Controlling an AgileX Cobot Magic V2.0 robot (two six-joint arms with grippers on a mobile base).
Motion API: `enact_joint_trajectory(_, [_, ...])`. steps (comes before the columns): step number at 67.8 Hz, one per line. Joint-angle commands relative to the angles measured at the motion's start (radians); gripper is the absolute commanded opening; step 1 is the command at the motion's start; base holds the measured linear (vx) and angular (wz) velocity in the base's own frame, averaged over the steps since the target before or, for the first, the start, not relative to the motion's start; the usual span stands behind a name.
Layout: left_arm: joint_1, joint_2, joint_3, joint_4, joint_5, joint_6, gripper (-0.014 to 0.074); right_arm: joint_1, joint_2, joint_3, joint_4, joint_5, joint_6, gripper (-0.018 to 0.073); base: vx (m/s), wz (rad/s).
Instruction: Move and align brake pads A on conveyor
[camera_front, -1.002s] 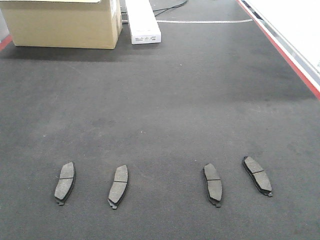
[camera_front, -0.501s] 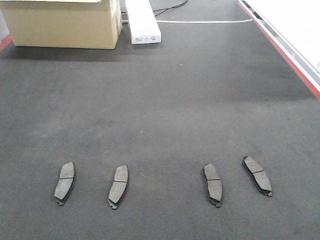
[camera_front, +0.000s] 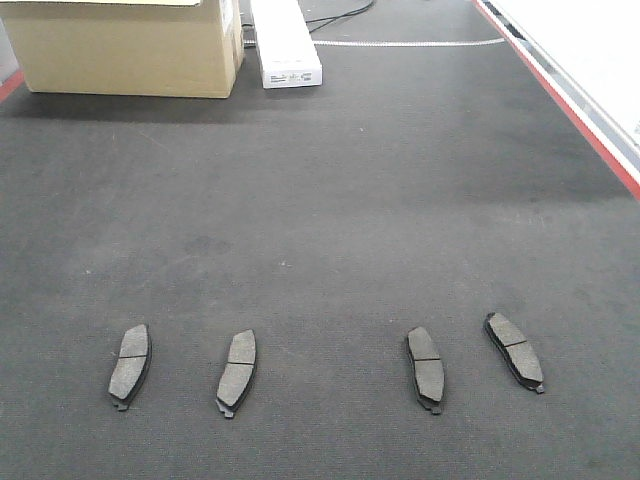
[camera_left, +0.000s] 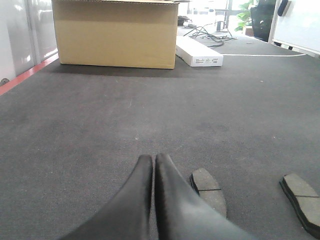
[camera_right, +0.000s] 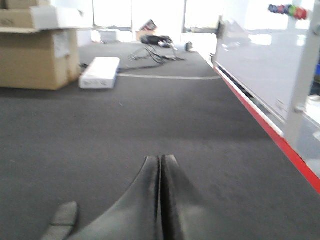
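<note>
Wide dark charcoal textured conveyor belt (camera_front: 330, 180) with a red side rail (camera_front: 560, 95) along its right edge. At its far end a tan cardboard box (camera_front: 125, 50) and a long white carton (camera_front: 285, 45). Along its near edge four flat curved dark-grey brake pads (camera_front: 236, 372) in a loose row. Only in the wrist views: black left gripper (camera_left: 153, 159) and black right gripper (camera_right: 160, 159), both with fingers pressed together, holding nothing.

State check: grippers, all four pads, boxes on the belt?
Left gripper: shut, empty.
Right gripper: shut, empty.
Far-left pad: flat on conveyor, ungripped.
Second pad: flat, leaning right.
Third pad: flat, leaning left.
Far-right pad: flat, angled most.
Cardboard box: upright.
White box: lying flat.
</note>
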Motion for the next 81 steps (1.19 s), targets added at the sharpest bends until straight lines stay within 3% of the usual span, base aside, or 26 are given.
enact_joint_trajectory(1, [0.000, -0.016, 0.017, 0.001, -0.076, -0.003, -0.0006, -0.048, 0.010, 0.008, -0.013, -0.098, -0.009, -0.0011, 0.00, 0.00])
enact_joint_trajectory(24, [0.000, -0.015, 0.017, 0.001, -0.076, -0.003, -0.0006, -0.070, -0.056, 0.171, -0.025, -0.181, -0.002, -0.0011, 0.00, 0.00])
enact_joint_trajectory(81, [0.000, -0.015, 0.017, 0.001, -0.076, -0.003, -0.0006, -0.069, -0.056, 0.170, -0.010, -0.148, -0.003, -0.0011, 0.00, 0.00])
